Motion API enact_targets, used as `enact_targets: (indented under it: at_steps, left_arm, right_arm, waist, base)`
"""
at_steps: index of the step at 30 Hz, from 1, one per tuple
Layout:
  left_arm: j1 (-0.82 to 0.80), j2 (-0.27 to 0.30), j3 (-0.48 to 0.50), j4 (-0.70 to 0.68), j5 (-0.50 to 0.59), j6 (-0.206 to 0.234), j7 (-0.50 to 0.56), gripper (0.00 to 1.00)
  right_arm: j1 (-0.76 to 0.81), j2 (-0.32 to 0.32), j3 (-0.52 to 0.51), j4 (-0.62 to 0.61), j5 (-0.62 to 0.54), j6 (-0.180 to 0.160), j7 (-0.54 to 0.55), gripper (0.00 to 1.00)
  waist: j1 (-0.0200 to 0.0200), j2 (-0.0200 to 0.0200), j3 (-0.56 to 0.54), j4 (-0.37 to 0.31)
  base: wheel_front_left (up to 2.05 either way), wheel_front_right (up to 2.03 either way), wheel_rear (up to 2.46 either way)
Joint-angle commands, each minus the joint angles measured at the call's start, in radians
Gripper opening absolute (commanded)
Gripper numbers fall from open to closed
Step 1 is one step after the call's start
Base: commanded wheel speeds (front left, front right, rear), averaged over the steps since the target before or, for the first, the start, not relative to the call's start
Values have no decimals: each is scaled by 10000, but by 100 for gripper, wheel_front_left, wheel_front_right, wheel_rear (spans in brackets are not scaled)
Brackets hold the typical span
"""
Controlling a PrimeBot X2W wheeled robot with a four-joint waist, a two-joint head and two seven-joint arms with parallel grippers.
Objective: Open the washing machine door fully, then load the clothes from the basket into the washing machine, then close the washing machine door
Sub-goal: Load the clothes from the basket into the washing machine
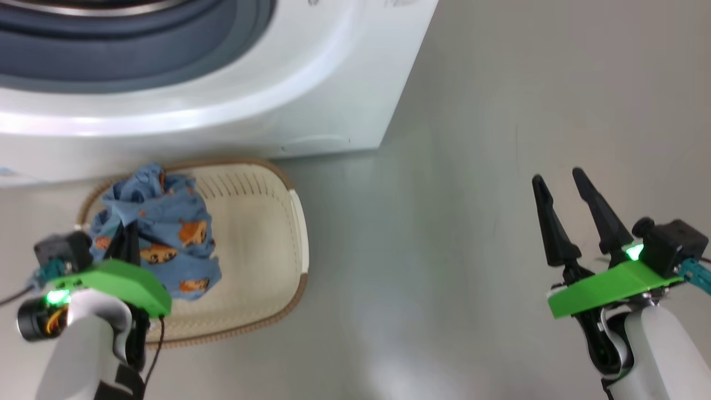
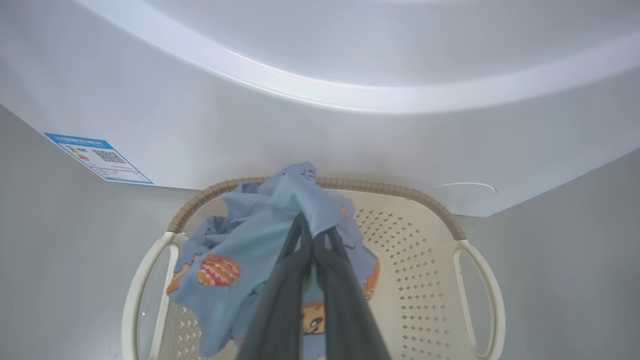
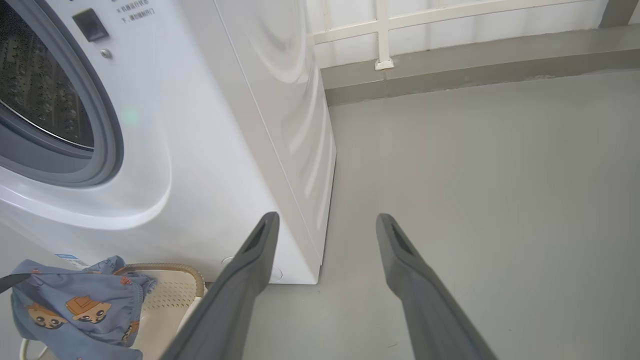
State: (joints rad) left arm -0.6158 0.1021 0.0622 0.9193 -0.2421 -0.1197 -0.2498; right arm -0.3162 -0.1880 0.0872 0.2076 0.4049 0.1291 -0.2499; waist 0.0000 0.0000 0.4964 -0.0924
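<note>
Left gripper [image 2: 312,236], pinched shut on the light blue cartoon-print garment [image 1: 172,239], hangs over the cream perforated basket [image 1: 299,222] at lower left; the mouth of the white washing machine [image 1: 289,94] lies upper left. Right gripper [image 1: 556,178] gapes empty.

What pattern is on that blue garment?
Orange cartoon prints on light blue garment; clearest in head view.

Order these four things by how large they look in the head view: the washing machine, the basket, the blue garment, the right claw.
1. washing machine, though the frame cuts it off.
2. basket.
3. blue garment.
4. right claw. It may be nearer the camera, so this rank holds for the picture alone.
</note>
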Motion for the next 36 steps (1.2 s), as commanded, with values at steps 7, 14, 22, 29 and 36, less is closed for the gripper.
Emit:
enact_targets:
  at_steps: [7,14,22,29,36]
  left_arm:
    - [1608,63,518,-1787,277,-76,-119,0]
    - [2578,-110,608,-3139,345,-98,-119,0]
    - [4048,-312,806,-4972,382,-106,-120,0]
    - [5256,-431,862,-6395,554,-107,-120,0]
    - [6075,-502,695,-7491,541,104,-120,0]
  right_arm:
    - [926,-206,-66,-97,-96,16,-118,100]
    - [1372,-287,-336,-141,-143,16,-118,100]
    - [1917,-269,-644,-185,-194,16,-118,100]
    - [2441,-253,-999,-291,-232,16,-118,100]
    - [2760,-193,-1219,-361,-277,16,-118,100]
  waist:
    - [0,0,-1814,142]
    - [0,0,-2430,236]
    - [0,0,-3088,226]
    - [0,0,-3409,261]
    - [0,0,-3501,271]
  base:
    - [0,0,0]
    - [0,0,0]
    - [0,0,0]
    - [0,0,0]
    - [0,0,0]
